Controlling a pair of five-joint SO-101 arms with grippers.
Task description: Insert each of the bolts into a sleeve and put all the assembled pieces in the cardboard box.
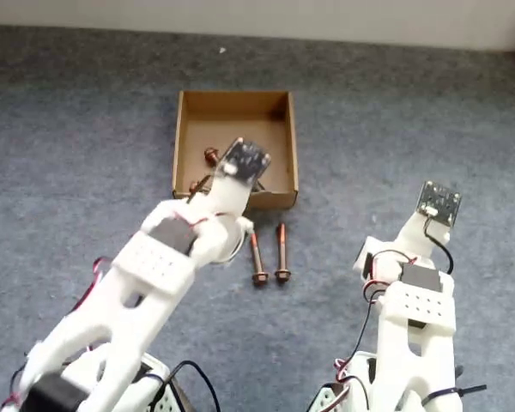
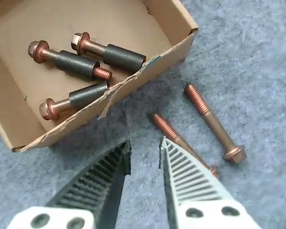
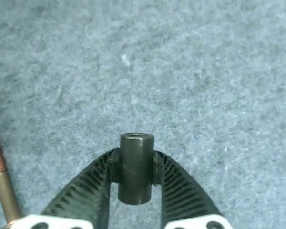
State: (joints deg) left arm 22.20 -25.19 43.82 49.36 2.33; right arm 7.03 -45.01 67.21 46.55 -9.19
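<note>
Right pincer (image 3: 135, 160) is clenched on a sleeve (image 3: 136, 171), a dark, matte cylinder with smooth walls and a round bore open at its free end. Black ribbed fingers (image 3: 93, 191) press its sides. Its long axis runs along them, with the bored end pointing out past the fingertips, away from the wrist. Below it the counter (image 3: 205, 71) is covered in a grey, nubbly, carpet-like fabric.

Left pincer (image 2: 145, 142) is released, one black and one whitish ribbed finger parted with only carpet between them. It hangs just outside the near wall of the cardboard box (image 2: 178, 21), a shallow, square, open-topped tray of plain brown board. That wall's edge is torn and creased.

On the box floor lie three assembled pieces (image 2: 71, 62), each a copper-coloured bolt with a flanged hex head pushed through a dark sleeve. They lie roughly side by side, heads toward the same wall, and one shows its threaded tip past its sleeve.

Two bare bolts (image 2: 209, 119) rest on the counter just outside the box. The head end of one is partly hidden behind the whitish finger. In the high view they lie nearly parallel, close together but apart. Their threaded ends point at the box and their flanged heads point toward the arms.
</note>
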